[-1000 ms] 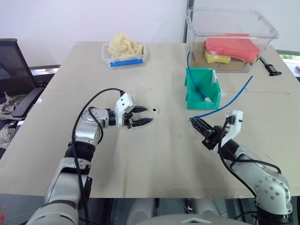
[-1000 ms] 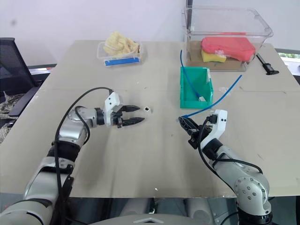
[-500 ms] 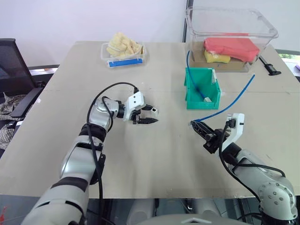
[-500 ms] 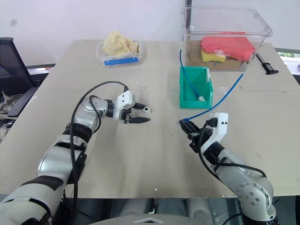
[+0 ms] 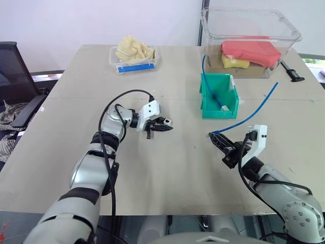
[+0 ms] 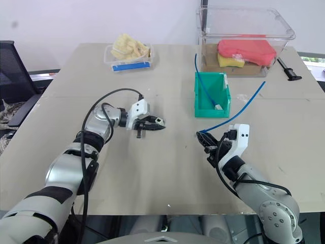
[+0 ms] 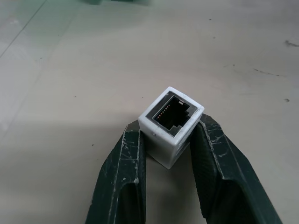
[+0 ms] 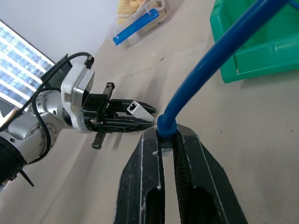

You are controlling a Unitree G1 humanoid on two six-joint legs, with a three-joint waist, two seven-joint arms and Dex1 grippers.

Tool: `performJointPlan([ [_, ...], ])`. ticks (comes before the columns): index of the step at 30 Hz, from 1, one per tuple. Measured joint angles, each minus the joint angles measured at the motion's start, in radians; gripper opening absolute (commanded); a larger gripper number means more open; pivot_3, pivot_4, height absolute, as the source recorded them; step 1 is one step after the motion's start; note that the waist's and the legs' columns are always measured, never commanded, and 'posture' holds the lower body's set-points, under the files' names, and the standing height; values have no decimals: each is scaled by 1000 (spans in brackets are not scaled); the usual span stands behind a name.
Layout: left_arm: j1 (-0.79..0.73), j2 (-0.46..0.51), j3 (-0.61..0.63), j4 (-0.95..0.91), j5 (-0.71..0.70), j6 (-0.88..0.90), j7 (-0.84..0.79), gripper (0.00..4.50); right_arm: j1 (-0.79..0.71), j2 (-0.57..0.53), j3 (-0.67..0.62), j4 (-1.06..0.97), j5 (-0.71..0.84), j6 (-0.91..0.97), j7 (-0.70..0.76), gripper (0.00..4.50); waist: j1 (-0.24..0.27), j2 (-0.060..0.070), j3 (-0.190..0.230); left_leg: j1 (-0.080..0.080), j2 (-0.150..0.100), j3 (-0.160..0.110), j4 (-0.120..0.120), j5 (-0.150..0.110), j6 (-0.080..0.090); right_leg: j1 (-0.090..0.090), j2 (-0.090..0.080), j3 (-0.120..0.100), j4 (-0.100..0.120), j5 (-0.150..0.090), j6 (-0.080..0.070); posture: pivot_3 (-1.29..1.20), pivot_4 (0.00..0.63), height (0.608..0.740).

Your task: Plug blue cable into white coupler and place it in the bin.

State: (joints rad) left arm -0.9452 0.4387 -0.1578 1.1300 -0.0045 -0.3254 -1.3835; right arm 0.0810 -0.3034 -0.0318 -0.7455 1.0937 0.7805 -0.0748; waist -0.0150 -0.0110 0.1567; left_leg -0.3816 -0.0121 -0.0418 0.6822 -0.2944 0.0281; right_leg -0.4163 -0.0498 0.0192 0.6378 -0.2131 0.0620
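Coupler (image 7: pixel 170 125) (white) between left fingers (image 7: pixel 122 179)

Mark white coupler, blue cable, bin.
white coupler (image 7: pixel 171 123), left wrist view, socket face.
blue cable (image 5: pixel 250 117), left eye view, mid-length.
bin (image 5: pixel 227 110), left eye view, front wall.

Lighting's bright and even, pretty soft, daylight coming off the windows. Shadows on the table (image 5: pixel 167 173) are faint. Head views are sharp. In the left wrist view the coupler (image 7: pixel 171 125) is crisp, the background goes blurry.
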Motion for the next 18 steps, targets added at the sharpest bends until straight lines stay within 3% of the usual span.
performJointPlan([
  [2,23,-10,2,-59,-18,30,-33,740,-28,-40,16,0,-32,0,26,0,0,0,0,0,0,0,0,0,0,0,0,0,0,0,0,0,150,739],
  [7,193,-37,-20,-433,-75,203,-71,740,-161,-205,130,33,-214,-1,194,0,-4,0,0,0,0,0,0,0,0,0,0,1,0,0,0,0,150,739],
  [12,313,-77,-109,-720,-16,353,66,740,-316,-248,239,166,-359,-6,349,0,1,0,0,0,0,-1,1,0,0,0,0,0,1,0,0,0,150,739],
  [18,327,-130,-172,-790,48,429,210,740,-438,-253,285,298,-467,-19,487,0,3,0,0,0,0,-1,1,0,0,0,0,0,1,0,0,0,150,739],
])
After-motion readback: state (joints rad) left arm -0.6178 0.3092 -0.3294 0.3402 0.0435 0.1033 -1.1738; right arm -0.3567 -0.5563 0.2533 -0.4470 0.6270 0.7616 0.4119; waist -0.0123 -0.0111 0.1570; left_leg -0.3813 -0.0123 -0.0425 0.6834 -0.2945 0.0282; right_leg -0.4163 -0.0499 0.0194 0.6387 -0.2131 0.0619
